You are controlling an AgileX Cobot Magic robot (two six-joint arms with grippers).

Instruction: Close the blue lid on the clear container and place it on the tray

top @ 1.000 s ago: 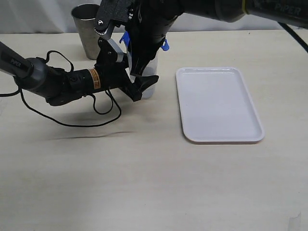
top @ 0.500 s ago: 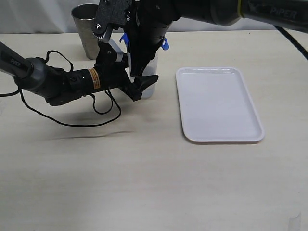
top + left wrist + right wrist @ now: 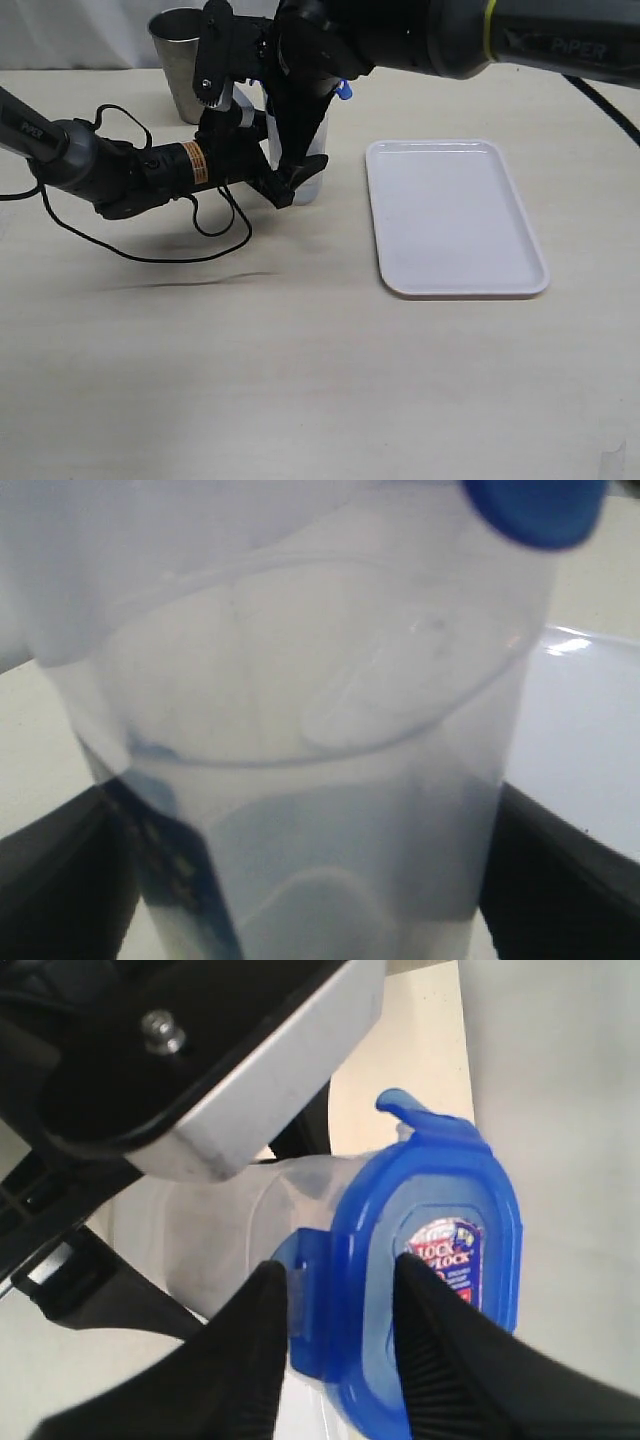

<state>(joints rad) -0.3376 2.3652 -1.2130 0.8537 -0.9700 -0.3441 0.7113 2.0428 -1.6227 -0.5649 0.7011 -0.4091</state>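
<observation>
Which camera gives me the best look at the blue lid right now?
The right wrist view: the blue lid shows its labelled face and flaps, sitting over the clear container's mouth, the right gripper straddling one flap. The exterior view shows only a blue flap beside the arm; the left wrist view catches one blurred flap.

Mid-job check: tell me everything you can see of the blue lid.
The blue lid is glossy bright-blue plastic, rounded, with a red-and-white Lock & Lock label on its upper face. Two flaps show, one sticking outward, the other folded down against the container's side. It lies over the mouth of the clear container; whether it is fully seated is unclear. The right gripper straddles one flap and the rim beside it, but a firm grip cannot be confirmed.
</observation>
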